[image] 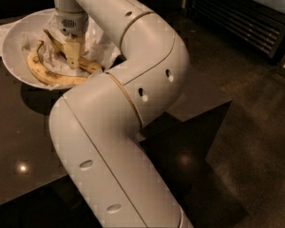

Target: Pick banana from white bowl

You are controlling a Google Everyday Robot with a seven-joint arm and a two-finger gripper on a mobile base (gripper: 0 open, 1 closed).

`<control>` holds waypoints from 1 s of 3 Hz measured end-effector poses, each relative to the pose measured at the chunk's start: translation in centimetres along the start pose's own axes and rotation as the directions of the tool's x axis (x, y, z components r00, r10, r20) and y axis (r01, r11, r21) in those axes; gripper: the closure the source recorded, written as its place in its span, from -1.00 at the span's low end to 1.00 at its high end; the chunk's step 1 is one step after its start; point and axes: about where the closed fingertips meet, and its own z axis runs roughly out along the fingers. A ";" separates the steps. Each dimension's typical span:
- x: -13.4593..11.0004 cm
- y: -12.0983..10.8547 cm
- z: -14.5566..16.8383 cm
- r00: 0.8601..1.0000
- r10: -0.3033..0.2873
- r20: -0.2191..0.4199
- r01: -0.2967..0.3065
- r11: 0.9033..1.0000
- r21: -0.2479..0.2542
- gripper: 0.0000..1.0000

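Banana (88, 64) is in the white bowl (9, 56), lying on the crumpled white paper (102, 46) that lines it. Long axis runs diagonally: thin dark stem points to the upper left of the camera view, and the body runs down to the lower right, toward the bowl's near-right rim. Brown marks are visible on the exposed lower-right part. The mid-section is hidden behind the hand.

Hand (73, 61) is down inside the bowl, directly over the banana's middle and pointing straight down from the wrist. It sits on or right at the fruit. Can't tell whether it's apart or clamped, since the beige tip reads as 1 block from this angle.

A 2nd banana (50, 74), plumper and strongly curved, lies just below and left of the 1st, following the bowl's near-left side. Its stem end points up on the left, and its other end is close to the lower-right part of the 1st banana.

Bowl sits at the far left of the dark glossy counter (19, 141). White arm (133, 80) fills the centre, looping from bottom centre up and back over the bowl. Dark floor (256, 127) is on the right.
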 end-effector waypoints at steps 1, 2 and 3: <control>0.2 -0.2 0.5 1.000 0.002 -0.010 -0.002 1.000 -0.005 -0.14; 0.4 -0.3 0.9 1.000 0.005 -0.016 -0.005 1.000 -0.012 -0.16; 0.6 -0.3 1.1 1.000 0.005 -0.021 -0.006 1.000 -0.018 -0.14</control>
